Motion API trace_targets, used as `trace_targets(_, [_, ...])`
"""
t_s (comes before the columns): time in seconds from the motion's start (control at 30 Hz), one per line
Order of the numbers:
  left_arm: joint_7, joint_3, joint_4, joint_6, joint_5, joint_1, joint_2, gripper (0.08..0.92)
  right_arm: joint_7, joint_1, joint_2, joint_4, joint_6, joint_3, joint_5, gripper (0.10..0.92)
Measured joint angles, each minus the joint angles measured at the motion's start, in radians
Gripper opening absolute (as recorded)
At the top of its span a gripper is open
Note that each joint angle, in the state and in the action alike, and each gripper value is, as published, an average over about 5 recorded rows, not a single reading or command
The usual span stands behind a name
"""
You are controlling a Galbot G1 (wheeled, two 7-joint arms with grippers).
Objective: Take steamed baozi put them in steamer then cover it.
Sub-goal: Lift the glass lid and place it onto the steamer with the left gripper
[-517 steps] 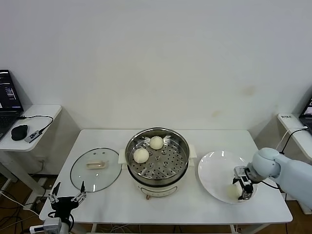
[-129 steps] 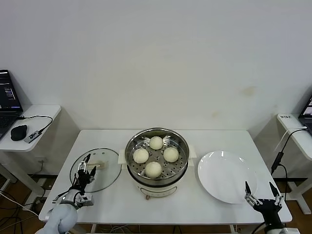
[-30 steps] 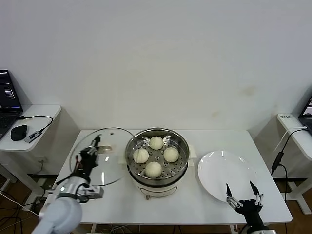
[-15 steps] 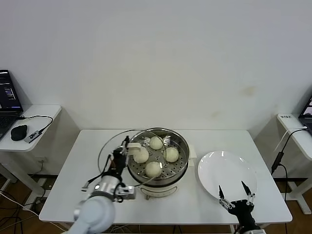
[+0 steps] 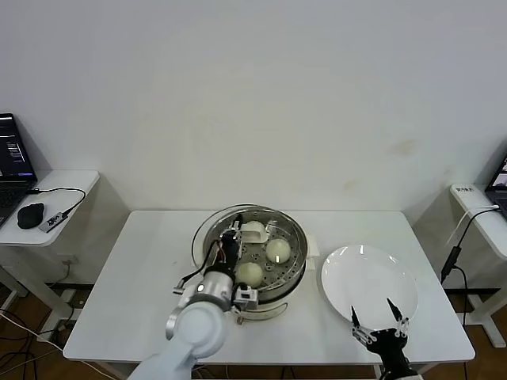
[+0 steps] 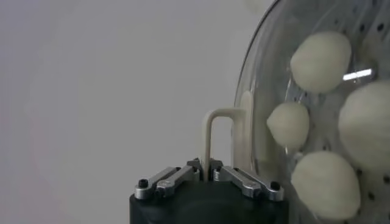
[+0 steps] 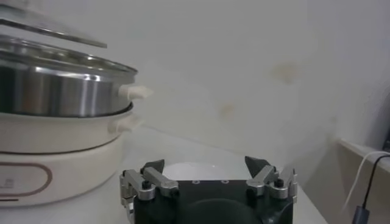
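A white table carries the steamer and 1 plate.

Lab or office, bare white wall, laptop on side desk

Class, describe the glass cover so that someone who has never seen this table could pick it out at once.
Start at the white table and find the shiny steel steamer at its middle. The cover hangs tilted over the steamer's left side, gripped at its cream handle by the left gripper. Unlike the solid white plate at the right, it is clear glass with a metal rim.
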Motion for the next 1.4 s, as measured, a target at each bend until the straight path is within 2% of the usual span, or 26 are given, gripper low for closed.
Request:
trace_targets(0.5, [-0.016,0.016,0.100,-0.019,0.051,-0.037,-0.067,0.150,-0.005,-0.002,0.000,-0.005,0.000,-0.014,-0.008,0.823])
trace_targets(1.4, [-0.034,0.016,0.155,-0.032,0.063,-0.029,-0.098,0.150,-0.006,-0.001,0.000,-0.022,0.006,-0.013,-0.023,0.823])
